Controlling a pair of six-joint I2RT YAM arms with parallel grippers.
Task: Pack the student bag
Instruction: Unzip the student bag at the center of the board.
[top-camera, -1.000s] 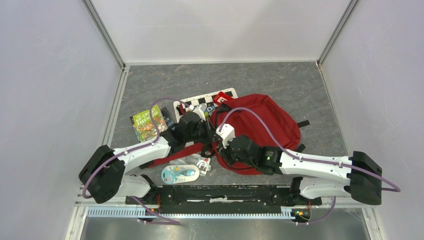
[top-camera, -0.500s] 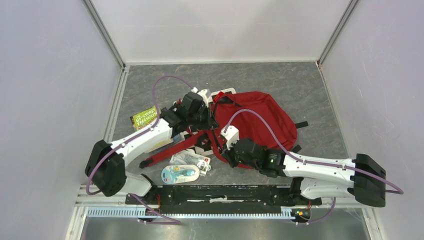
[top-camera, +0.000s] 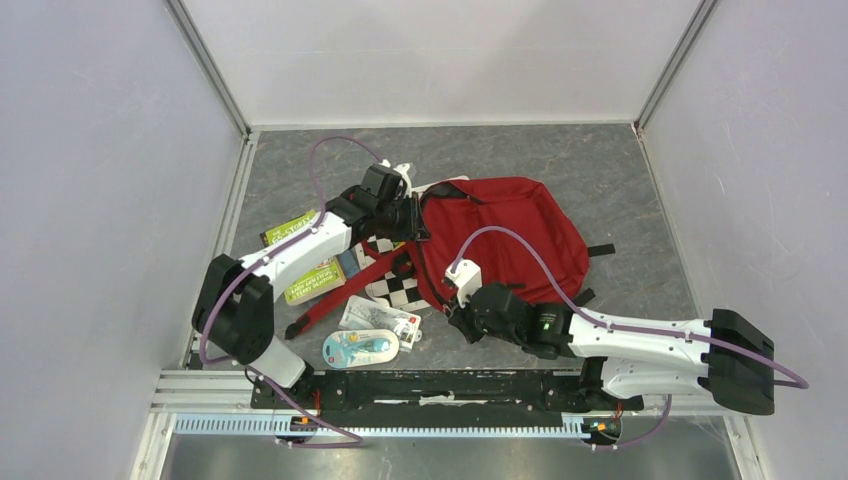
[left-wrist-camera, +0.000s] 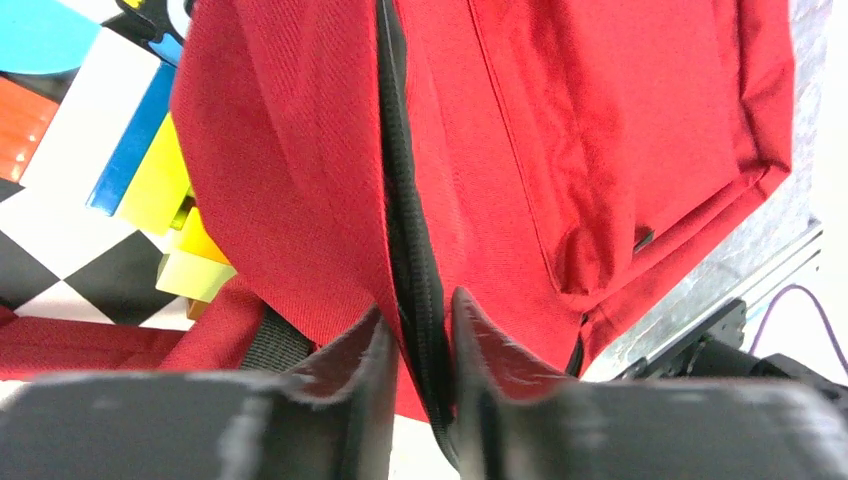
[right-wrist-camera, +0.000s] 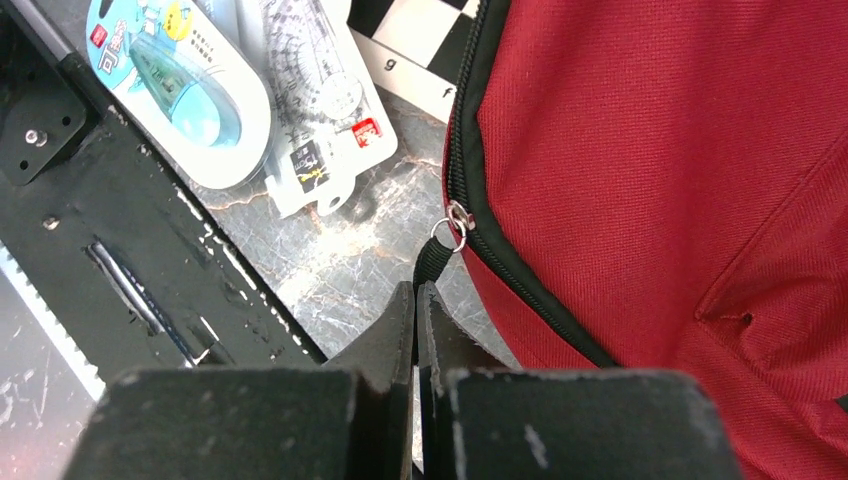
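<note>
The grey tabletop (top-camera: 600, 170) carries the student bag (top-camera: 510, 235), the biggest thing on it. The red bag lies flat near the middle, and every place below is given from the bag.

The left arm (top-camera: 300, 250) reaches to about the middle of the bag's left edge. The right arm (top-camera: 620, 330) reaches to the bag's near left corner.

A black-and-white checkered board (top-camera: 392, 288) lies flat on the bag's left side, and its edge runs under the bag. A red shoulder strap (top-camera: 335, 303) trails from the bag across that board, away to the left and toward the near edge. A yellow-green book (top-camera: 315, 282) lies farther left of the bag, beyond the board and partly under the left arm.

A clear pack with a protractor (top-camera: 380, 320) lies off the bag's near left corner. An oval card with a pale blue item (top-camera: 360, 348) touches the pack on the side away from the bag.

The left pincer (left-wrist-camera: 420, 320) stands at the bag's black zipper band. Its fingers are narrowly apart with the band running between them. Whether they press on the band cannot be told.

The right pincer (right-wrist-camera: 415, 290) has its fingers together, clamped on the black zipper pull (right-wrist-camera: 432, 262). The pull hangs from a small metal ring on the bag's zipper, just off the red fabric.
</note>
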